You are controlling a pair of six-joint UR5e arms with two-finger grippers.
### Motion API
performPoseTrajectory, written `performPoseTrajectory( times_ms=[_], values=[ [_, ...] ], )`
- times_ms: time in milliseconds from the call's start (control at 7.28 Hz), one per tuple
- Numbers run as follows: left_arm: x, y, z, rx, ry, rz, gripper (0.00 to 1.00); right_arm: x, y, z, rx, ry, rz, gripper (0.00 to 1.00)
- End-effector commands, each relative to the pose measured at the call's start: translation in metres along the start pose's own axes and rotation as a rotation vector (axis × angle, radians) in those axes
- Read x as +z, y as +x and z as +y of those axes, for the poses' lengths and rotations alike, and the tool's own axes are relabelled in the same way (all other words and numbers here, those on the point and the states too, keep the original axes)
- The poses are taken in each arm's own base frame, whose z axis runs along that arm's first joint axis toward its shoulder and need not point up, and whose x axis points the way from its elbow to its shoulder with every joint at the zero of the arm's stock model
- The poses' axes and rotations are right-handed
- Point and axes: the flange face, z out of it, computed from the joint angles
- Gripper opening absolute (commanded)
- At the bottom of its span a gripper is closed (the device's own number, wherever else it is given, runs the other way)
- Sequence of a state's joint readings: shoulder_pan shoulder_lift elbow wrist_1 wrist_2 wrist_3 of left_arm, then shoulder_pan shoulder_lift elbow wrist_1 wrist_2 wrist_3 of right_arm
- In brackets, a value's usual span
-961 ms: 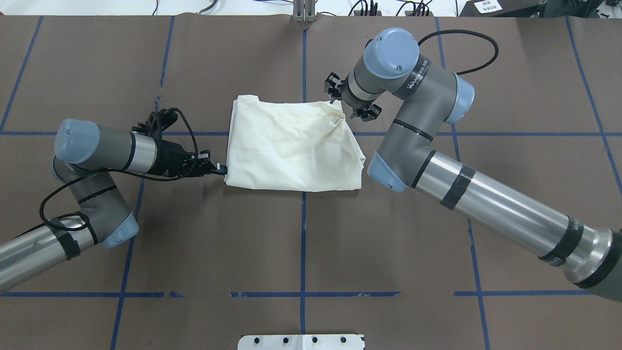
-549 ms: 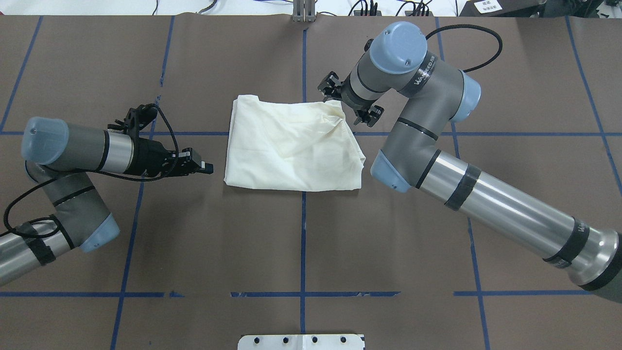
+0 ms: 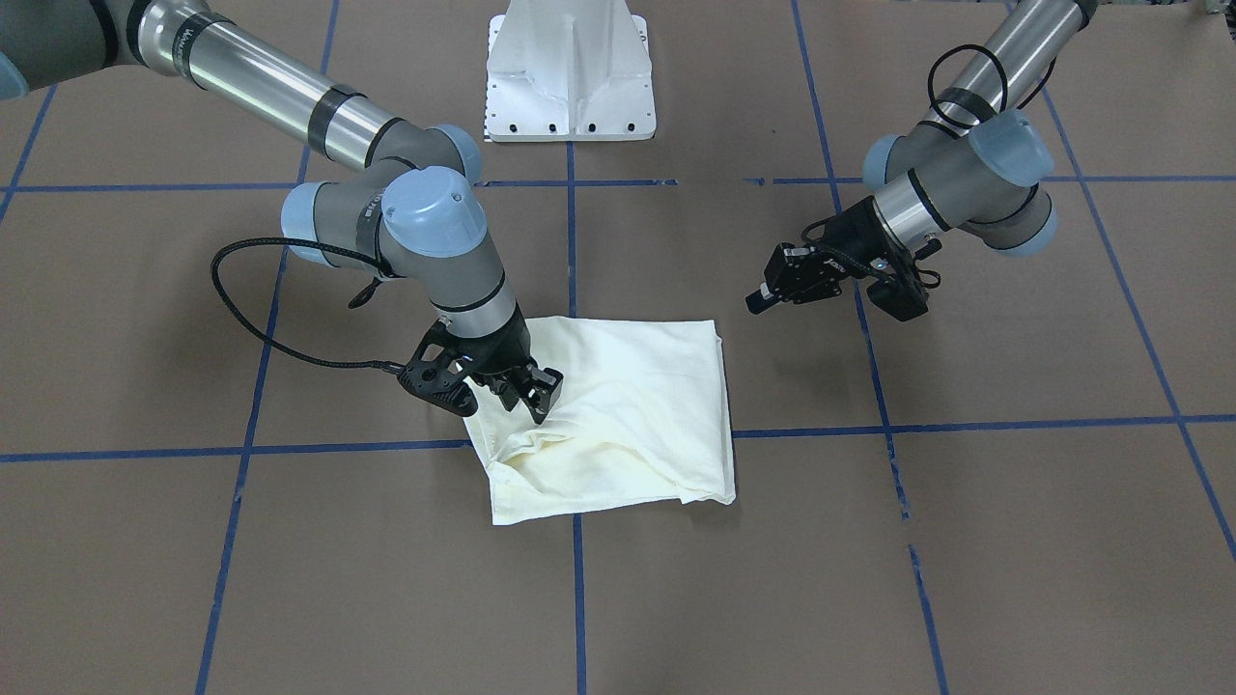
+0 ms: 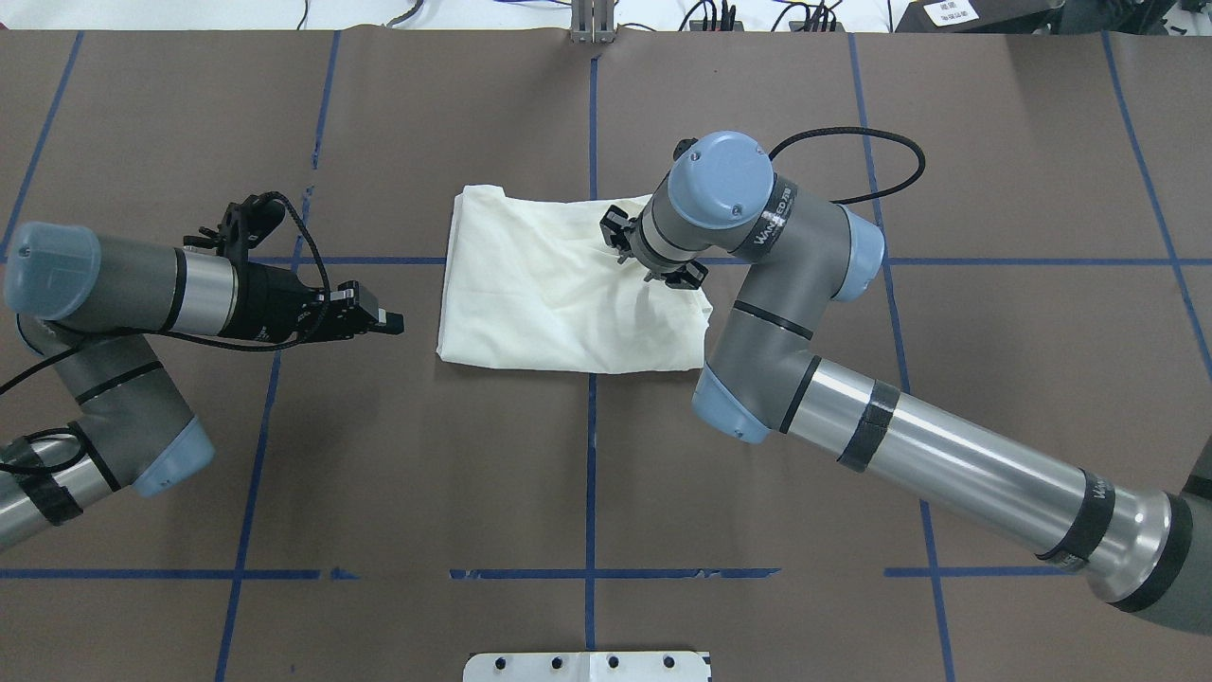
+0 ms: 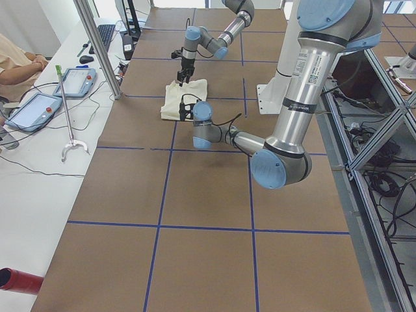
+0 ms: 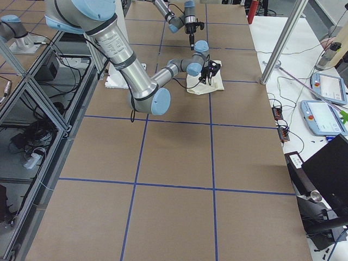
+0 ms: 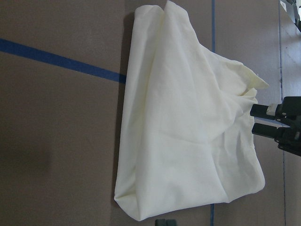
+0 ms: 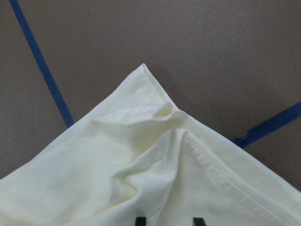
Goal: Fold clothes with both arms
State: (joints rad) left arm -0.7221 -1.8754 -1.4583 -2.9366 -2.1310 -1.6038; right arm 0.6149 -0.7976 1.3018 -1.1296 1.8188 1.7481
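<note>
The clothes are one cream shirt (image 4: 559,303), folded into a rough rectangle at the table's middle, plain side up; no print shows. My right gripper (image 4: 646,258) stands over its far right corner, open, fingertips (image 8: 140,220) down by a raised fold of the shirt (image 8: 117,179). In the front view that right gripper (image 3: 529,394) sits at the edge of the shirt (image 3: 637,415), where the cloth is bunched. My left gripper (image 4: 393,325) hovers a short way left of the shirt's near left corner, shut and empty, and clear of the cloth. It points at the shirt (image 7: 188,132).
Blue tape lines grid the brown table cover (image 4: 379,474). The white pedestal base (image 3: 570,68) stands at the robot's side. A side table (image 5: 39,130) carries tablets and cables, with a person's sleeve (image 5: 16,62) at it. A metal post (image 5: 97,45) rises nearby.
My left gripper has drawn back leftward from the shirt's near left corner. The right gripper has moved from just beyond the far right corner inward onto the cloth.
</note>
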Motion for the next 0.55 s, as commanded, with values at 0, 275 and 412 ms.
performPoseTrajectory(
  times_ms=[0, 275, 412],
  values=[
    [-0.001, 0.0, 0.0, -0.022, 0.004, 0.001, 0.0, 0.013, 0.006, -0.004, -0.005, 0.022, 0.024, 0.0],
    [-0.001, 0.0, 0.0, -0.022, 0.005, 0.001, 0.0, 0.014, -0.005, -0.055, -0.025, 0.066, 0.048, 0.0],
    [-0.001, 0.0, 0.0, -0.022, 0.005, 0.001, 0.0, 0.015, -0.004, -0.079, -0.04, 0.082, 0.065, 0.0]
  ],
)
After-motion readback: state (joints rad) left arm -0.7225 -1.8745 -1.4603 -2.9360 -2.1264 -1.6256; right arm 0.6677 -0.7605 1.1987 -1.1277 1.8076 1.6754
